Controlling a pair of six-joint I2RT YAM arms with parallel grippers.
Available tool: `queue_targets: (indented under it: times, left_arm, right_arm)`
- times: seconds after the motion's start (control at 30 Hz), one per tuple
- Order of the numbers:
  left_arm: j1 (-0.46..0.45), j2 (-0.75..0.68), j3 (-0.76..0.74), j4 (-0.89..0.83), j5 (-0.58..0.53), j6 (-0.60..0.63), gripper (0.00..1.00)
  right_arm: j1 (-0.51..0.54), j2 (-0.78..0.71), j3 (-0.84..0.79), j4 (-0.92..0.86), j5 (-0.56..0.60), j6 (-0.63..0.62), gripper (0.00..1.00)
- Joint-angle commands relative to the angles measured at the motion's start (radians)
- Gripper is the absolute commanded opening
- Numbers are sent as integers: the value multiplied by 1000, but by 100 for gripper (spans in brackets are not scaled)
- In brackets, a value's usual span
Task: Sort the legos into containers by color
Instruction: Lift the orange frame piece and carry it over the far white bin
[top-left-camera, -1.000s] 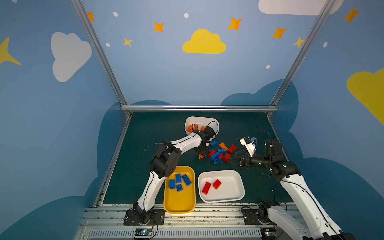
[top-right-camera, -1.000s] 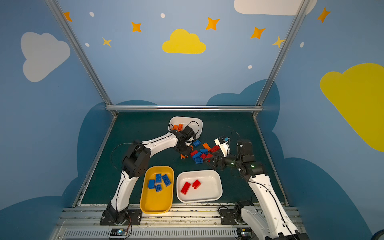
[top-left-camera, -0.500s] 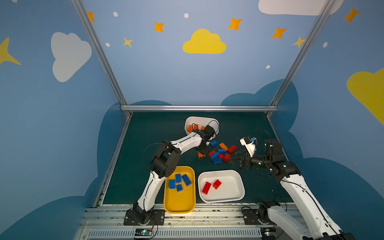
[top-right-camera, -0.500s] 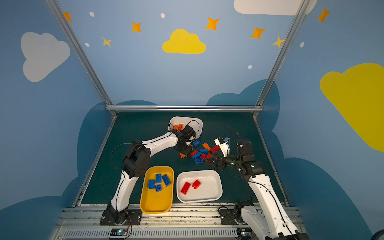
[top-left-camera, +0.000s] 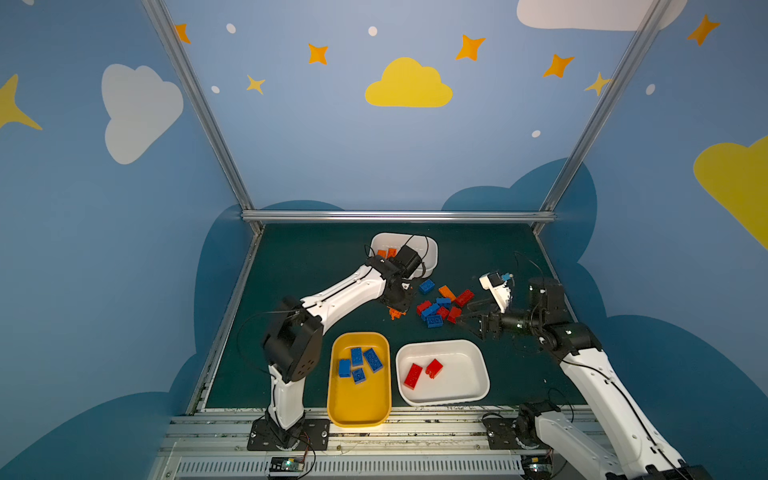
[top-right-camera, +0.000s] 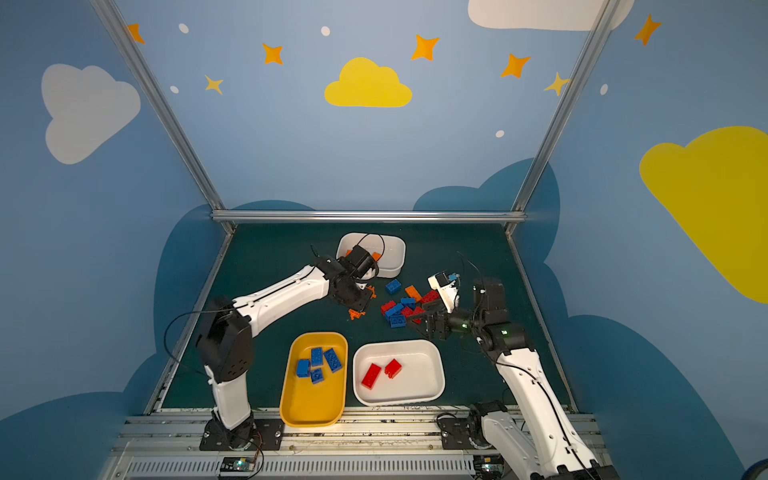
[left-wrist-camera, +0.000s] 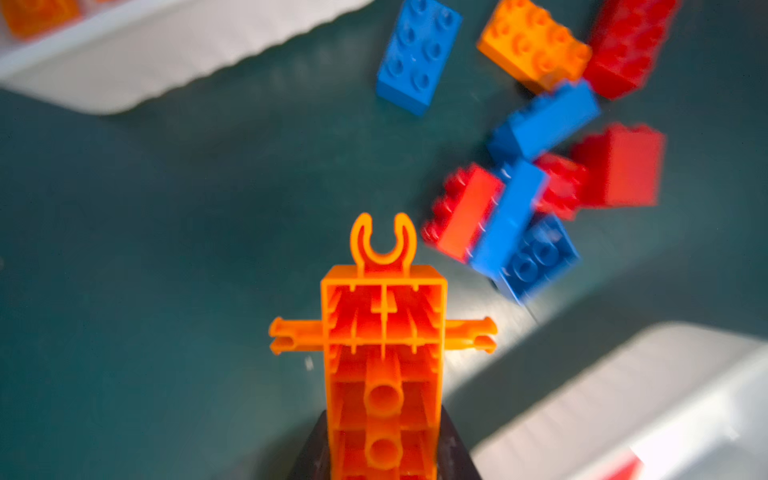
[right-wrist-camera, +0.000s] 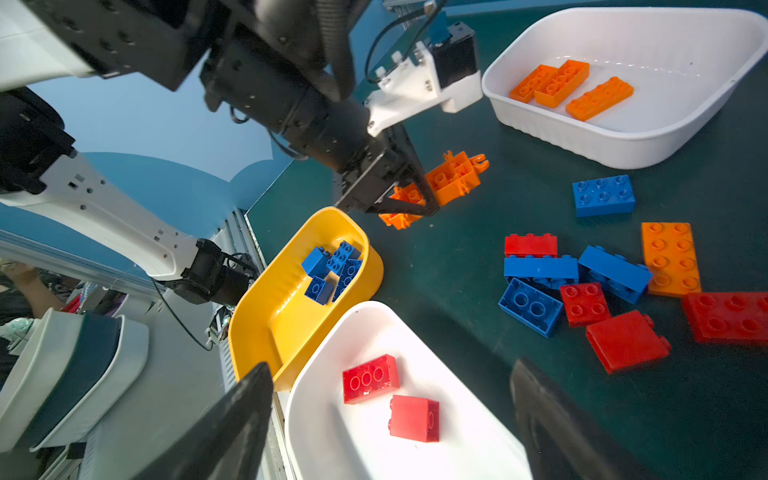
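One orange cross-shaped piece (left-wrist-camera: 383, 332) just got pinched: the left tool (left-wrist-camera: 384, 457) snapped together on its long body a moment ago, so it's ready for the smaller white tub (right-wrist-camera: 623, 149) nearby. It sticks straight out past the tips, low over the bench (top-left-camera: 324, 266). Right tool (top-left-camera: 465, 319) hangs apart by the loose bricks (top-left-camera: 436, 309).

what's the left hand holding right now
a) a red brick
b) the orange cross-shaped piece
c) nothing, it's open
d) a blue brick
B: the left hand is shut on the orange cross-shaped piece, which fills the middle of the left wrist view and sits between the fingers in the right wrist view.
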Motion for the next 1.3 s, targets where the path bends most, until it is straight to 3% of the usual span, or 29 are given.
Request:
queue_targets:
  times: [0.0, 0.27, 0.53, 0.83, 1.27]
  left_arm:
    - [-40, -81, -98, -103, 24, -106, 25]
    - [-95, -306, -277, -125, 50, -273, 25]
    - [-78, -361, -280, 9, -23, -348, 25]
    - [70, -171, -89, 280, 16, -321, 24]
    - [189, 327, 436, 199, -9, -142, 25]
  right_arm:
    - [21, 4, -17, 33, -45, 14, 89]
    - [81, 33, -46, 82, -43, 27, 88]
    - [96, 56, -44, 110, -24, 29, 89]
    - [96, 65, -14, 114, 1, 17, 88]
    - [72, 124, 58, 104, 60, -8, 88]
